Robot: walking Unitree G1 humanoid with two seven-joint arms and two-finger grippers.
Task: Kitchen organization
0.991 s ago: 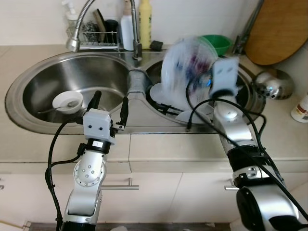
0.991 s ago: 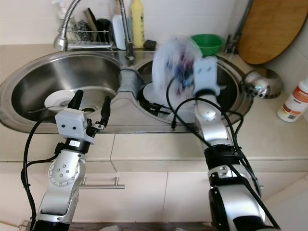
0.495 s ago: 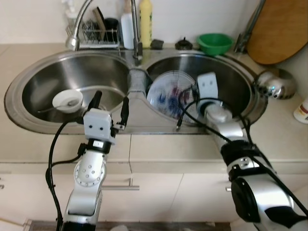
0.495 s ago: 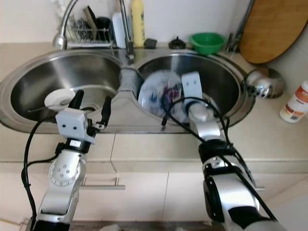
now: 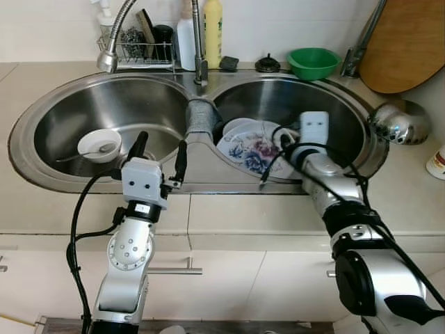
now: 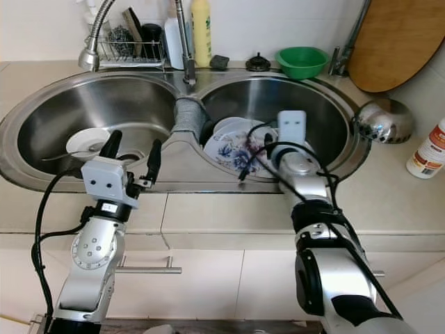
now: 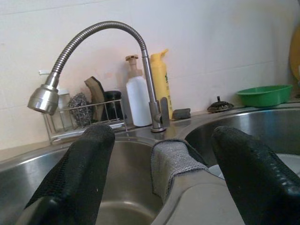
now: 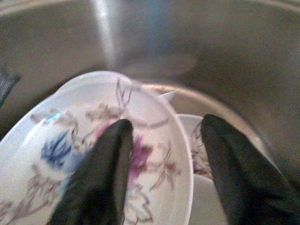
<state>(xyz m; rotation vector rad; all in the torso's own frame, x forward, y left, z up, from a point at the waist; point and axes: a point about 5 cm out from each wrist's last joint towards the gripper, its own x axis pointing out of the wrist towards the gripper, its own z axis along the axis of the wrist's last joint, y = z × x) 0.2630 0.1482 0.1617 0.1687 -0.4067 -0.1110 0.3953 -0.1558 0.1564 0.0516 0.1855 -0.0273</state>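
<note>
We are at the double sink [image 5: 42, 115], with our right gripper [image 8: 159, 173] down in the right-hand basin, straddling the rim of a floral plate [image 5: 252, 149] that lies tilted on other white dishes [image 5: 235, 127] at the basin's left side, close to the divider [image 5: 201, 117]. In the right wrist view one finger [image 8: 101, 168] rests across the painted face and the other sits beyond the plate's edge, with a gap showing on that side — so we judge the jaws released, or at most loosely about the rim, not clenched on it. Our left gripper [image 5: 158, 154] hovers over the front lip of the left basin, jaws apart and grasping nothing; past it a small white bowl [image 5: 99, 144] with a spoon in it sits on the left basin's floor. Behind the sink stand a faucet [image 5: 198, 38], a yellow bottle [image 5: 212, 31], a wire caddy [image 5: 139, 52] and a green bowl [image 5: 313, 61]; a wooden board [image 5: 403, 42] leans at the far right of the desk. The step in hand looks like setting the plate onto the stack. Next we would need to draw the right gripper straight back off the rim without dragging the plate, which sits at a slant and may slide — then turn to the white bowl.
</note>
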